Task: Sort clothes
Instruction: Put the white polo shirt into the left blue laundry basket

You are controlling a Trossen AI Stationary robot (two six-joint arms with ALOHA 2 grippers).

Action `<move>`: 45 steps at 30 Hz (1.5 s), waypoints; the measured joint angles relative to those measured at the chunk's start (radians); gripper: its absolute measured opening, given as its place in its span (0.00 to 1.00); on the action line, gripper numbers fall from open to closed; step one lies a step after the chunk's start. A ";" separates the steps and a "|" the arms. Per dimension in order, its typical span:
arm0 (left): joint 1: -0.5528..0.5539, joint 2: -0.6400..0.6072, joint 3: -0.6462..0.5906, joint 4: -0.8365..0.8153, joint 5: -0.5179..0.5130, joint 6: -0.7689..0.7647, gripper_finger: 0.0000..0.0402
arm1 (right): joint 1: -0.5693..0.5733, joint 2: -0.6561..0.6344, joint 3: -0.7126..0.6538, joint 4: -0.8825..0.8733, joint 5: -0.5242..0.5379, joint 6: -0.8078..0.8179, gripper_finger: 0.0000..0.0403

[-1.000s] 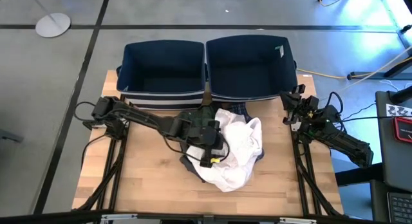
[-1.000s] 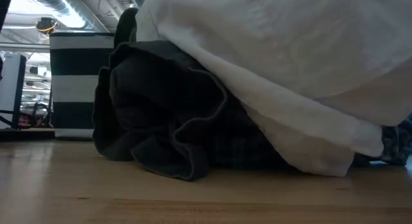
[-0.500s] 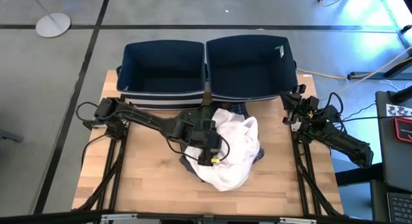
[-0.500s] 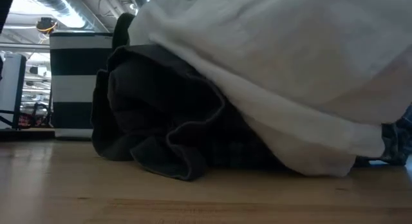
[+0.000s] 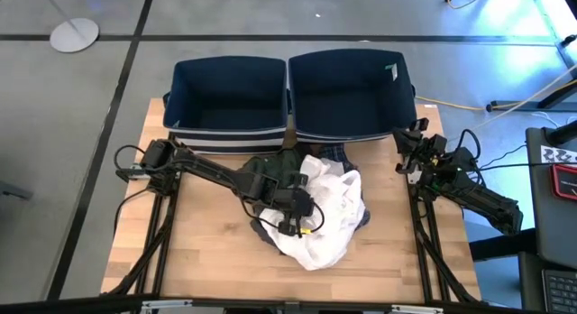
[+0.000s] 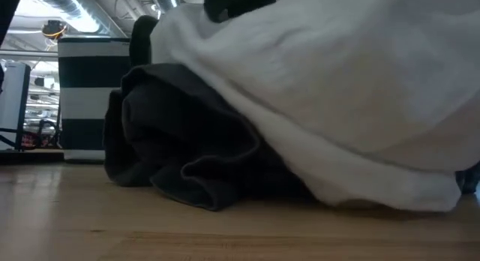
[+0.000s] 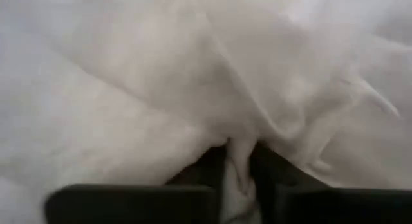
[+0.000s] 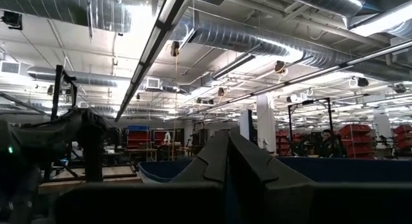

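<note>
Now the clothes pile (image 5: 311,210) sits on the surface (image 5: 207,251) just before the navy bins (image 5: 288,93); the left hand (image 7: 241,163) has sunk in, pinching the white garment (image 5: 329,206). Right hand (image 8: 226,156) waits aside, fingers together.
</note>
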State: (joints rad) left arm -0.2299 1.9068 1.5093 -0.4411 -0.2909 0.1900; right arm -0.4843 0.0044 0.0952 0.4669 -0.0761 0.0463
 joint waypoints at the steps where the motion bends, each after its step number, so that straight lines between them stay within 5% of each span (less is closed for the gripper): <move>1: -0.004 -0.007 0.000 0.032 -0.030 0.005 0.04 | 0.000 0.000 0.000 -0.001 0.006 0.000 0.05; 9: -0.034 -0.074 0.000 0.248 -0.133 0.164 0.04 | 0.000 0.000 0.000 -0.016 0.006 0.000 0.05; 22: -0.008 -0.354 0.000 0.336 -0.437 0.349 0.02 | 0.000 0.000 0.000 -0.014 0.006 0.000 0.05; 36: 0.135 -0.638 0.002 0.846 -0.722 0.986 0.03 | 0.000 0.000 0.000 -0.015 0.028 -0.002 0.05; 45: 0.344 -0.711 0.002 0.947 -0.785 1.021 0.05 | 0.000 0.000 0.000 -0.023 0.027 -0.003 0.05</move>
State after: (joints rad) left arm 0.1140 1.1957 1.5112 0.5060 -1.0762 1.2107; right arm -0.4847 0.0044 0.0952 0.4439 -0.0490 0.0433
